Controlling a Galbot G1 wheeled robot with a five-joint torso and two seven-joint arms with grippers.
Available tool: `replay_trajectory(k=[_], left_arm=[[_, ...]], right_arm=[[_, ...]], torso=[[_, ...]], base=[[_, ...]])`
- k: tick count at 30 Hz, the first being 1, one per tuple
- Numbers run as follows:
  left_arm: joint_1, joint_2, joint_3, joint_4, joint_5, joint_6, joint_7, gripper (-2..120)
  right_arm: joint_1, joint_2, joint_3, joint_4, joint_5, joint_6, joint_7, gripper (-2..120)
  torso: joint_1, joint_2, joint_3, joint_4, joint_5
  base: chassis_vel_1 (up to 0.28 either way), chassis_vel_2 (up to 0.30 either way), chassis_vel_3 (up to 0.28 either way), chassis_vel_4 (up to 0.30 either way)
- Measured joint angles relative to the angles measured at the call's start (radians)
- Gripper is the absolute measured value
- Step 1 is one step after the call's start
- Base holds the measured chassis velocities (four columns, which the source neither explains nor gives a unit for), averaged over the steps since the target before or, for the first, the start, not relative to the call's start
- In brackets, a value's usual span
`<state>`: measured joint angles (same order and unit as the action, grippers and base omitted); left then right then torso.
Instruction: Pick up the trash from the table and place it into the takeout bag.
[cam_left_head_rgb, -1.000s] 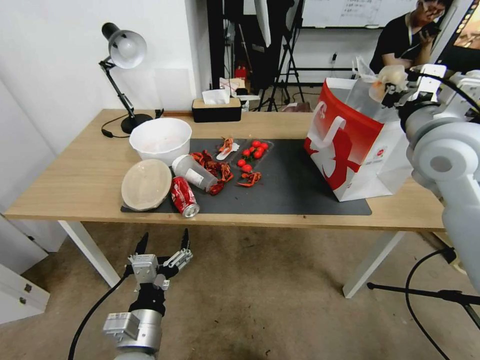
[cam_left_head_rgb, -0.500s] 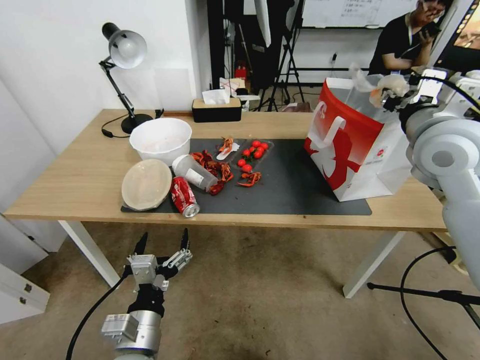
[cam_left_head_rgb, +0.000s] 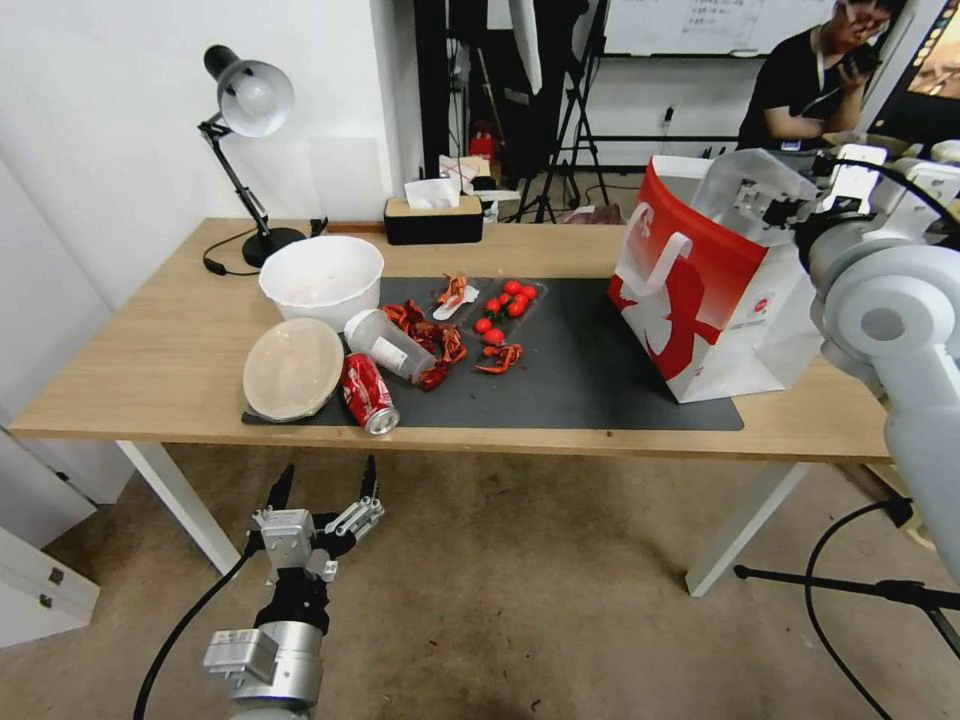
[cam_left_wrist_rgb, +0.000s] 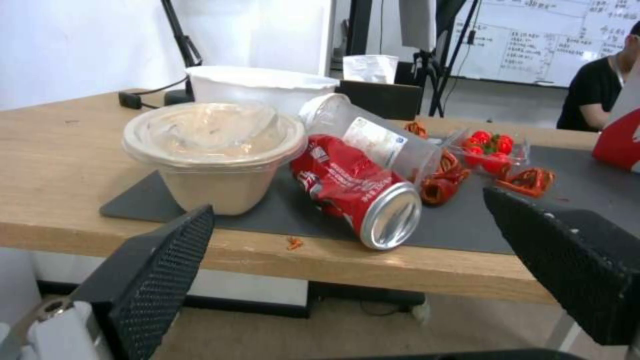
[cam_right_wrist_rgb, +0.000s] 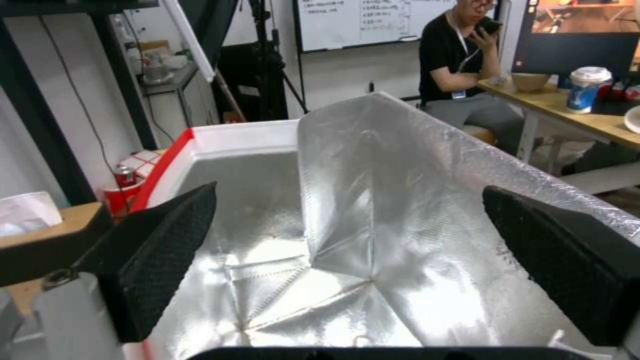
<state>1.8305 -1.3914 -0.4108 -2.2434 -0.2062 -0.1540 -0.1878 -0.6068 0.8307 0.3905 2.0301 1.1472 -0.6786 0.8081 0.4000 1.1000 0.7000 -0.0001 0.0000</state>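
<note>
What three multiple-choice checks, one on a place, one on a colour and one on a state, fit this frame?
1. Where is the right tool?
A. over the takeout bag
B. at the lamp
C. under the table

2. What colour is the soda can?
A. blue
B. red
C. green

3. How is the soda can lying?
A. upright
B. on its side
C. inside the bowl

Answers: 1 A, the right wrist view looks between open fingers into the bag's silver lining. 2 B, its body is red. 3 B, its round end faces the left tool, which waits open below the table edge.
</note>
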Motion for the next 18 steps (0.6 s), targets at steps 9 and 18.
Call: replay_trajectory(k=[9,18], left_arm=[[0.000,0.000,-0.002,-0.002,-0.001,-0.002,-0.001,100],[0.000,0.000,-0.002,-0.004,-0.002,-0.002,0.002,100]], right_arm=[[-0.024,-0.010,0.014,0.033,-0.014,0.030,-0.062,100],[-0.180,-0.034,0.033,0.123,-0.186,0.183,-0.352,100]], torso=[[0.000,0.000,0.000,0.0000,-0.0001],[0.000,0.000,0.000,0.0000,-0.0002]], base=[[0.000,0.000,0.000,0.000],[0.000,0.000,0.000,0.000]])
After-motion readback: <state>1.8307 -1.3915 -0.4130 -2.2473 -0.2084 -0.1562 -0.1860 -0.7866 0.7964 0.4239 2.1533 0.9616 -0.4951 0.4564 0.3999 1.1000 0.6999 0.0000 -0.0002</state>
